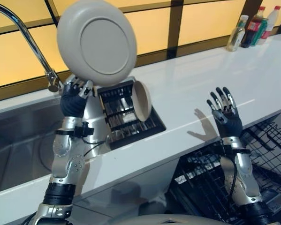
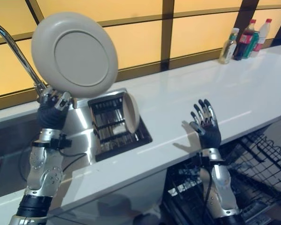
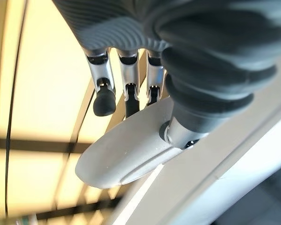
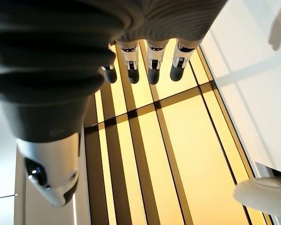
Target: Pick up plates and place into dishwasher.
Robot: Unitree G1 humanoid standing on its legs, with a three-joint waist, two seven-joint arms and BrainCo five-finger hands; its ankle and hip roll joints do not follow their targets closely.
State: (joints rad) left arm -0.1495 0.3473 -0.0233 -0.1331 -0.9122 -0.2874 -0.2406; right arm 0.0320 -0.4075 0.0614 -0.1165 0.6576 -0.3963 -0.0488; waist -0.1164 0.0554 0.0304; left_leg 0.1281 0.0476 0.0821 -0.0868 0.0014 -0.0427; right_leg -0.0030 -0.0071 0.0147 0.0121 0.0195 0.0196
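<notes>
Dishwasher rack (image 1: 271, 154) below spread right hand (image 1: 226, 117); left hand (image 1: 75, 96) fingers pinching raised plate (image 1: 97, 43); another plate (image 1: 142, 101) upright in drying rack (image 1: 126, 115).

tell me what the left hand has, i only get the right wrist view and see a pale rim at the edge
Observer: The left hand is pinching a grey plate by its lower rim, raised upright above the sink.
Operator: any more plates left
Observer: One more stands on edge in the black rack set in the counter.
Operator: is my right hand carrying anything
Observer: No. The right hand is raised over the counter's front edge, fingers spread and holding nothing.
Operator: where's the dishwasher
Observer: Its black wire basket is pulled out below the counter, beside the right arm.
</notes>
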